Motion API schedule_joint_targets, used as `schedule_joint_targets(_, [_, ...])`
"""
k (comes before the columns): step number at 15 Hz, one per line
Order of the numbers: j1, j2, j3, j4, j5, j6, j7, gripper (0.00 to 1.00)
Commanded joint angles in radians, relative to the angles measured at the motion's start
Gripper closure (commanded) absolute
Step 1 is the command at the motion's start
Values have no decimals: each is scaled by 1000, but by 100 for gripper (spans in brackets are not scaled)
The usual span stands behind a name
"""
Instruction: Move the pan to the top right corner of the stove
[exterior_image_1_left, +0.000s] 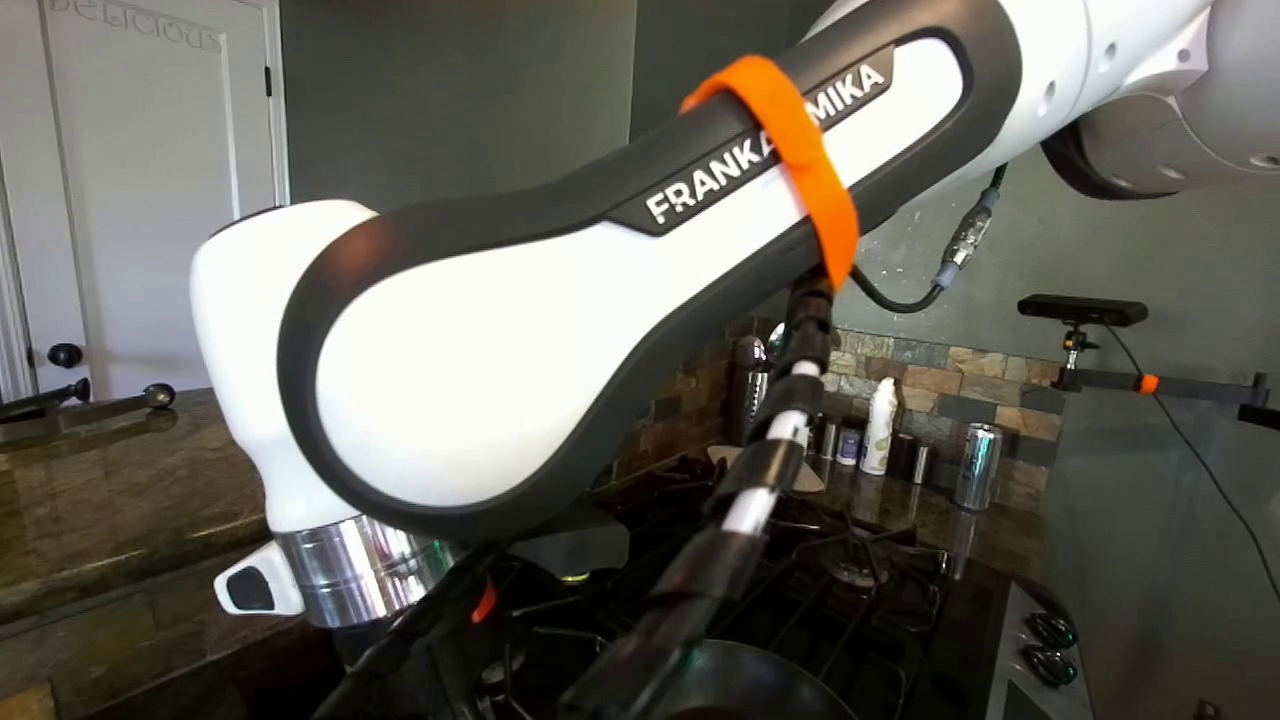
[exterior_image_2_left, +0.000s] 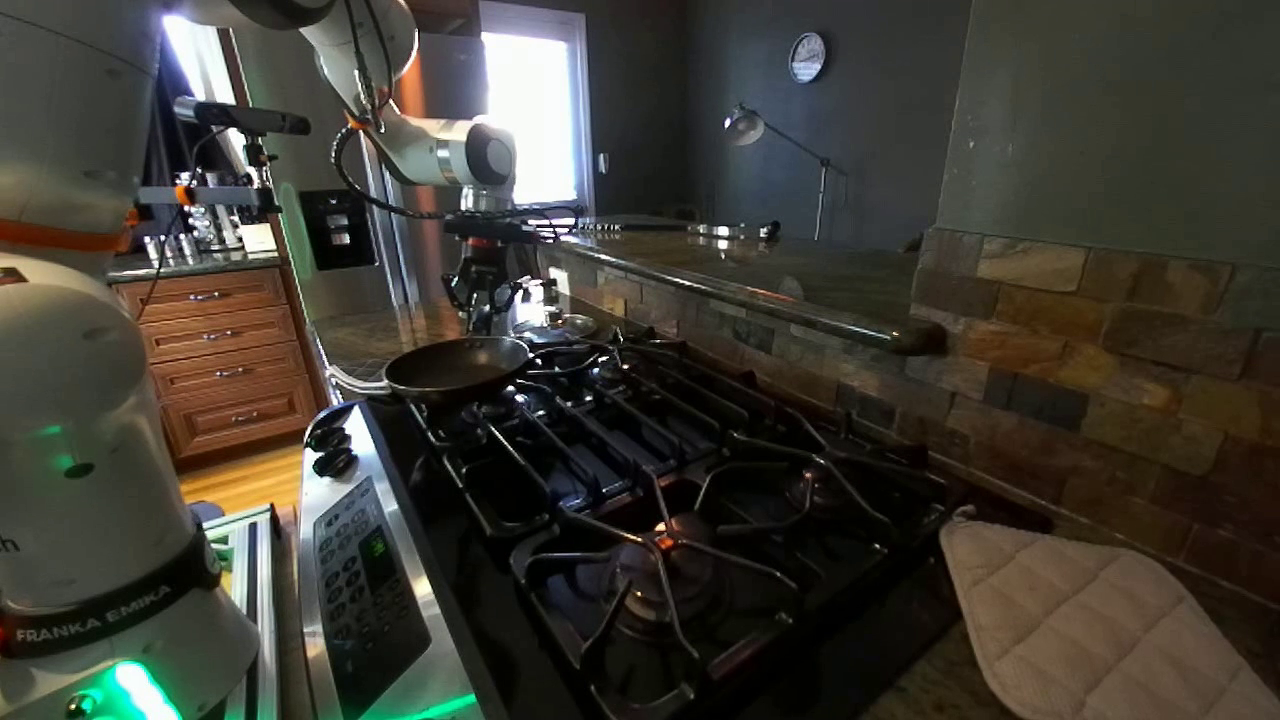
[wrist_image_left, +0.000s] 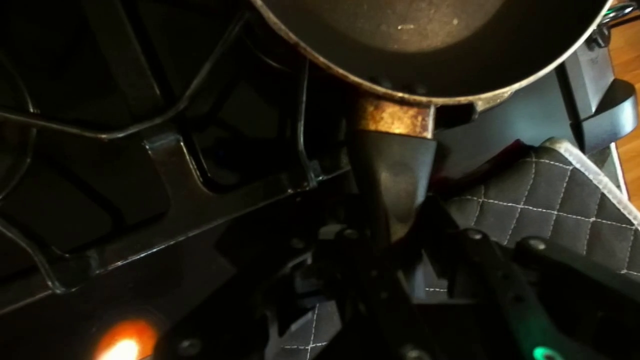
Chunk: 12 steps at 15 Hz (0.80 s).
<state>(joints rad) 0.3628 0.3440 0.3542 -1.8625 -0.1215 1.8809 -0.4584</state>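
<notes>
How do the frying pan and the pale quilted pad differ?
The frying pan is round; the quilted pad has corners. The pan is dark with a lighter rim; the pad is pale. In an exterior view, the pan is at the far end of the stove, the pad on the countertop by the near end.

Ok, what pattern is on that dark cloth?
The cloth has pale grid stitching, clearest in the wrist view.
</notes>
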Motion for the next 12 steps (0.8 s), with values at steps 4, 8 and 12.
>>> schedule_joint_targets(4, [2,9,-8,38,-114,-102,-53,92])
schedule_joint_targets(8, [1,16,-19,86,-209,-186,-110,92])
schedule_joint_targets(12, [1,26,-24,130,-276,-208,-173,92])
